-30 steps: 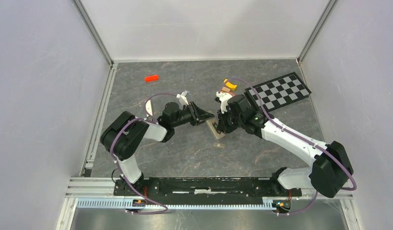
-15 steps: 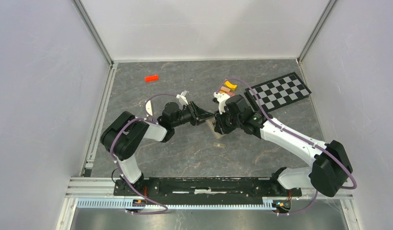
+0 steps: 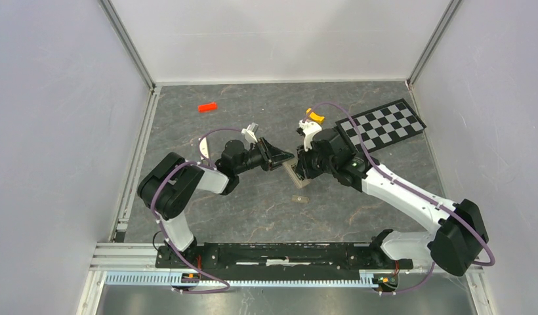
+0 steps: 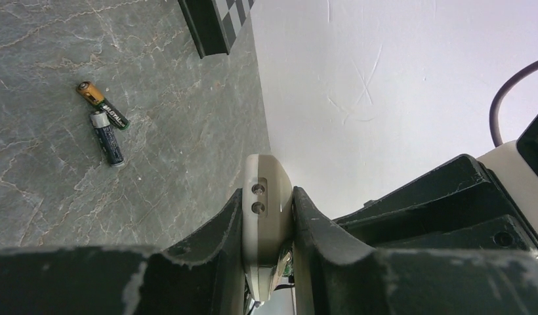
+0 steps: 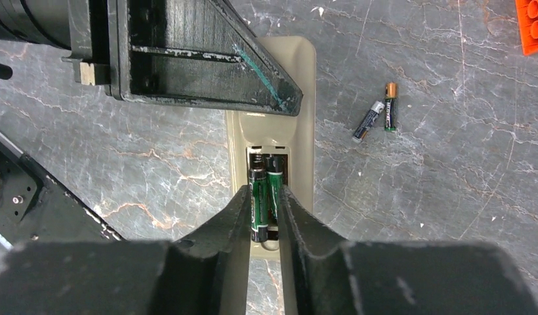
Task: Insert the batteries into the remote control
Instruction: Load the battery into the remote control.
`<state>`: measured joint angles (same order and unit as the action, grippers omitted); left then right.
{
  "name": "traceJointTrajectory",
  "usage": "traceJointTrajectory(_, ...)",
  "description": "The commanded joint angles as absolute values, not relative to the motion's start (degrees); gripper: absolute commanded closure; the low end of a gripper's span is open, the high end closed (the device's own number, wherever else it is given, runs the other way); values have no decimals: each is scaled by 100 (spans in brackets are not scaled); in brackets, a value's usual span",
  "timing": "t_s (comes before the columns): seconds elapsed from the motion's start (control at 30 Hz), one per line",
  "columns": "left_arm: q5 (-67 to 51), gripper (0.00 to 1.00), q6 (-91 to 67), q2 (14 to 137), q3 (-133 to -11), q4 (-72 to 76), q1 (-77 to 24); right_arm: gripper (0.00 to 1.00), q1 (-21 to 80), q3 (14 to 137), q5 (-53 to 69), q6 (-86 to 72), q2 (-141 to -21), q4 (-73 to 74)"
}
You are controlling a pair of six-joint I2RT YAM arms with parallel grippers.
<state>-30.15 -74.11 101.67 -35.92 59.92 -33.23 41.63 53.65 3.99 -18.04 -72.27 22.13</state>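
The remote control lies back-up, grey-tan, with its battery recess open. My left gripper is shut on its end, which shows between the fingers in the left wrist view. Two dark green batteries sit in the recess: the right one lies flat, the left one sticks out past the recess end. My right gripper stands over the recess, jaws nearly closed on the left battery. Two more batteries lie loose on the floor, also seen in the left wrist view.
A small tan piece lies just in front of the remote. An orange block lies at the far left and a yellow block behind the right arm. A checkerboard lies at the far right.
My right wrist has risen a little while its fingers stay at the remote. The left arm has hardly moved.
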Motion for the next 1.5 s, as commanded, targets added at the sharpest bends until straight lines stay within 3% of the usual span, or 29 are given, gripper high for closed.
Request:
traceJointTrajectory(0.0,-3038,98,-7696,10213,-3734,6517,-3340,78,4166,5277,413,-1843,-7179,1822)
traceJointTrajectory(0.37,-3047,98,-7744,10268,-3774,6554,-3340,88,4166,5252,395,-1778,-7244,2022)
traceJointTrajectory(0.5,-3041,98,-7787,10274,-3780,6560,-3340,96,4165,5320,455,-1767,-7273,2154)
traceJointTrajectory(0.7,-3026,98,-7840,10271,-3782,6581,-3340,97,4166,5393,446,-1720,-7310,2276)
traceJointTrajectory(1.1,-2888,98,-8435,10203,-3660,6884,-3340,65,4166,5416,89,-2338,-6691,1473)
traceJointTrajectory(1.2,-2791,98,-8603,10066,-3579,6934,-3340,42,4165,5095,148,-2596,-6189,822)
traceJointTrajectory(1.27,-2736,98,-8763,9943,-3542,6942,-3344,31,4156,4552,43,-2935,-5719,187)
traceJointTrajectory(1.47,-2486,98,-9603,9555,-3454,7234,-3340,20,4144,3816,-893,-4165,-4677,-255)
